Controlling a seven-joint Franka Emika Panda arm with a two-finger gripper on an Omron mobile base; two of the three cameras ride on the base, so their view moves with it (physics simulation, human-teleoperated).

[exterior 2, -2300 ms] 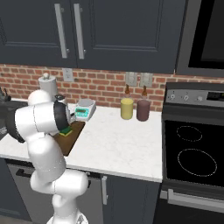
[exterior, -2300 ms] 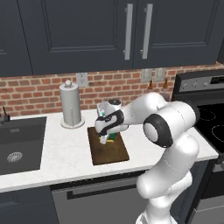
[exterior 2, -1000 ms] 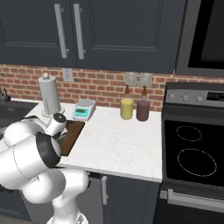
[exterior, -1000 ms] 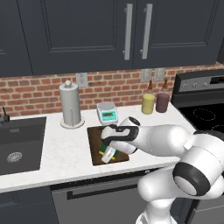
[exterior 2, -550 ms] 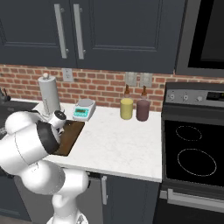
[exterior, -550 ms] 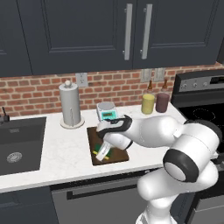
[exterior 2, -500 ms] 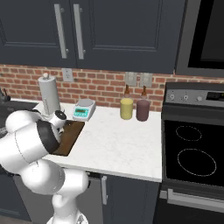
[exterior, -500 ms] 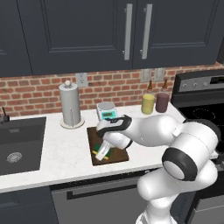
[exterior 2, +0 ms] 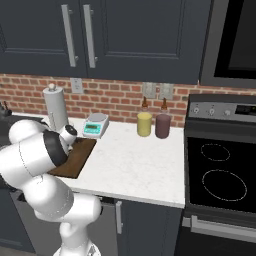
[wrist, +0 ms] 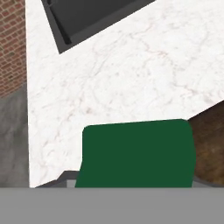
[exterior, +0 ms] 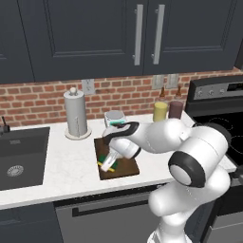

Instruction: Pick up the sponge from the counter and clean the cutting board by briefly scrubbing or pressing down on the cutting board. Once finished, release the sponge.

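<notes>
The dark brown cutting board (exterior: pixel 129 166) lies on the white counter (exterior: pixel 66 163) in front of a small scale. My gripper (exterior: pixel 108 164) slants down over the board's front left part, shut on the sponge (exterior: pixel 112 168), whose yellow and green show at the fingertips, low on the board. In the hand view the sponge's dark green layer (wrist: pixel 138 153) lies close in front, with the counter (wrist: pixel 109 78) beyond it and a board corner (wrist: pixel 211 135) at the right. In the right base view my arm hides the hand, and the board (exterior 2: pixel 79 156) shows beside it.
A paper towel roll (exterior: pixel 76 115) and a scale (exterior: pixel 115 116) stand behind the board. A yellow jar (exterior: pixel 160 111) and a dark jar (exterior: pixel 176 109) stand by the wall to the right. The sink (exterior: pixel 19 156) lies to the left and the stove (exterior 2: pixel 220 175) to the right.
The hand has slid the sponge a little to the left over the board's front part. The arm's elbow has swung back to the left.
</notes>
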